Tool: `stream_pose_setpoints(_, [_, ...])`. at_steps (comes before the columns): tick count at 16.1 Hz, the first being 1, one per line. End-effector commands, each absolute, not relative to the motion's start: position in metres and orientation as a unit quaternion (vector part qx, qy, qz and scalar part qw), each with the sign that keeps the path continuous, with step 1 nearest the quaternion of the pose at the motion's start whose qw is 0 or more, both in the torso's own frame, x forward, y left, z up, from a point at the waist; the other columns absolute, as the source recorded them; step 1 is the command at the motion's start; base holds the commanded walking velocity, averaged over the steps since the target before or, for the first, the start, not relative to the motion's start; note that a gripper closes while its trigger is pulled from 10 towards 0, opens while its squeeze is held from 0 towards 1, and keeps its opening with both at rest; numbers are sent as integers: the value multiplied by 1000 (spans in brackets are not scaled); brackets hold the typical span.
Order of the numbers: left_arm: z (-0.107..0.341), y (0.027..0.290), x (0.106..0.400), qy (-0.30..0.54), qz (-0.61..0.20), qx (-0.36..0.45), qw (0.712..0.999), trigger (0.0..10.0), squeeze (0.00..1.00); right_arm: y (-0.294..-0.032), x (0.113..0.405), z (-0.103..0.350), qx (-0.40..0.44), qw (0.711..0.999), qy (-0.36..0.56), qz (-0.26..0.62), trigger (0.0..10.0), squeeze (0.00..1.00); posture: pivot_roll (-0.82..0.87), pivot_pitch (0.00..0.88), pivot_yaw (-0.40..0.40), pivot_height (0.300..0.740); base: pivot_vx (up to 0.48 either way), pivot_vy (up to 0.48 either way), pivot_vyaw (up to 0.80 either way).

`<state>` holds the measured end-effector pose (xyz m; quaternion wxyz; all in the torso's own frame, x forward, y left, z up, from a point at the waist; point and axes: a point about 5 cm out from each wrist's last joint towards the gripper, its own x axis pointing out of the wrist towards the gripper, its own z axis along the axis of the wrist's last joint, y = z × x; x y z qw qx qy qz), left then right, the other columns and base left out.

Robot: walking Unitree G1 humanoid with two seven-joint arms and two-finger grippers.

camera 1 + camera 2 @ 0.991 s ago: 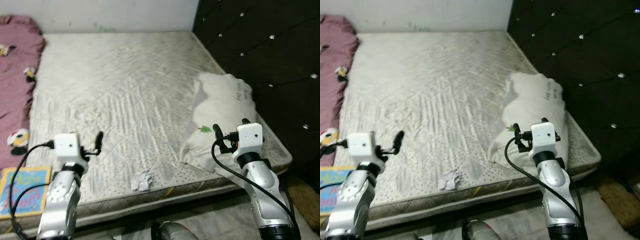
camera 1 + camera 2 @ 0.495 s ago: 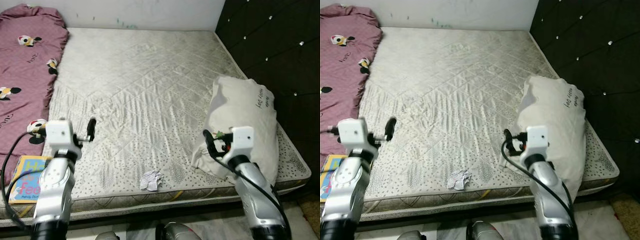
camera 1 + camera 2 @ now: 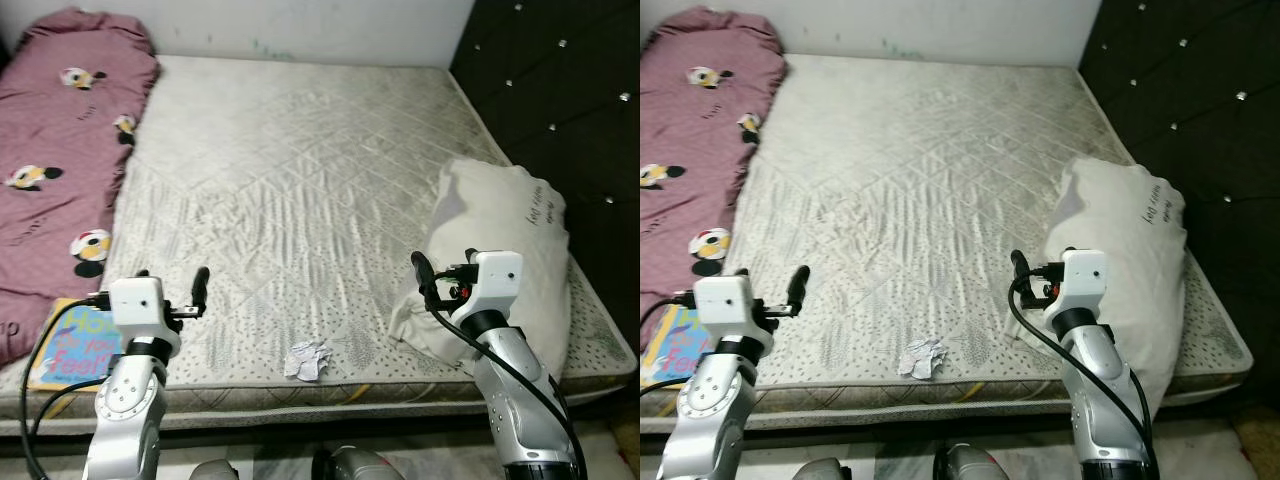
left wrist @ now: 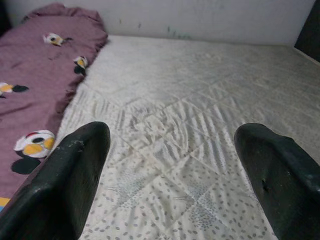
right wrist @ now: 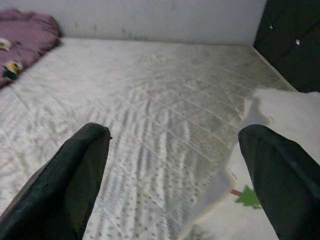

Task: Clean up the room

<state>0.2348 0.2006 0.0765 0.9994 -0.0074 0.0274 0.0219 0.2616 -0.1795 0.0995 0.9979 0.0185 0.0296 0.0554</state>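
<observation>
Pink blanket (image 3: 60,160): along the mattress's left side. Book (image 3: 75,342): near left edge.
Left gripper (image 3: 172,290): jaws spread, holding nothing, above the mattress (image 3: 300,170) front.
Crumpled paper (image 3: 307,360): on the mattress near its front edge, between both grippers, apart from each.
Right gripper (image 3: 440,272): jaws spread, empty, beside the white pillow (image 3: 510,250).

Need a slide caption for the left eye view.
Both open hands raised, left over bare mattress, right by the white pillow; crumpled paper near front edge.
</observation>
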Motion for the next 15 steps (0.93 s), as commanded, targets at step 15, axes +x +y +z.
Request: stream_pose_setpoints(15, [67,193,227,94,-19,27,995,10000,0,-193,255,101,5,1000,22,14,10000,0,30,43,-69,740,0,0,137])
